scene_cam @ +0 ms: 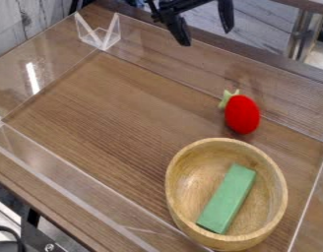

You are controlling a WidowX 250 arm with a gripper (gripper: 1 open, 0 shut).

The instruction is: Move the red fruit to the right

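The red fruit (pixel 240 113), a strawberry-like toy with a small green top at its upper left, lies on the wooden table at the right side. My gripper (pixel 204 26) hangs at the top edge of the view, well above and to the left of the fruit. Its two dark fingers (pixel 180 31) stand apart with nothing between them, so it is open. The upper part of the hand is cut off by the frame.
A wooden bowl (pixel 191 173) at the front right holds a flat green rectangular block (pixel 228 200). Clear plastic walls (pixel 32 148) fence the table. A small clear stand (pixel 97 31) sits at the back left.
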